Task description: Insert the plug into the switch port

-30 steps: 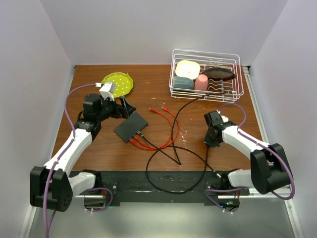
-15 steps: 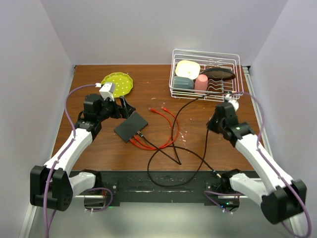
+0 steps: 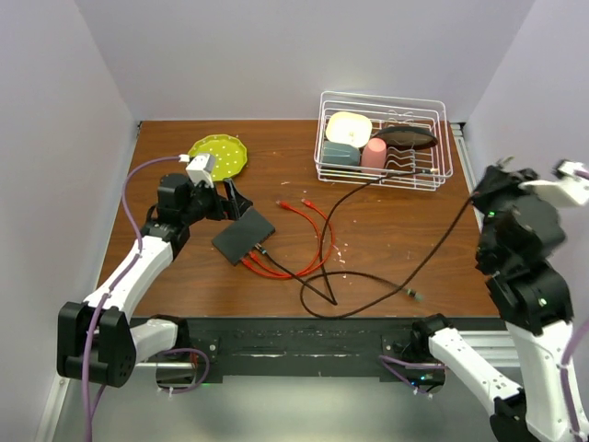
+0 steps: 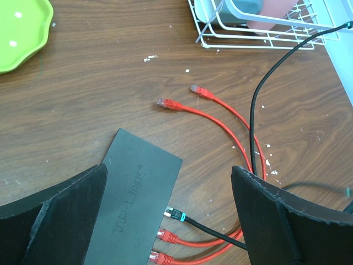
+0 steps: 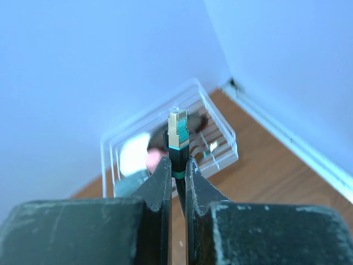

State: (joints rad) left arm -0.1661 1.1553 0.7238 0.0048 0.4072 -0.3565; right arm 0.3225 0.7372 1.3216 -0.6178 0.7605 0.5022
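The black switch (image 3: 244,235) lies flat on the table, left of centre. In the left wrist view the switch (image 4: 138,187) has one black plug (image 4: 179,215) and two red plugs (image 4: 168,236) in ports along its near right edge; the other ports do not show. My left gripper (image 3: 230,204) hovers over the switch, and in its own view the left gripper (image 4: 168,182) is open and empty. My right gripper (image 3: 488,184) is raised high at the far right. It is shut on a gold-tipped plug (image 5: 177,130) on a black cable (image 3: 433,249).
A white dish rack (image 3: 433,180) with cups stands at the back right. A yellow-green plate (image 3: 218,155) is at the back left. Two loose red cable ends (image 3: 283,204) lie beside the switch. Black cable loops across the near middle, with a free end (image 3: 416,295) on the table.
My right arm has risen and swung to the far right with the plug, trailing the black cable in a slack curve behind it. The left arm has not moved.
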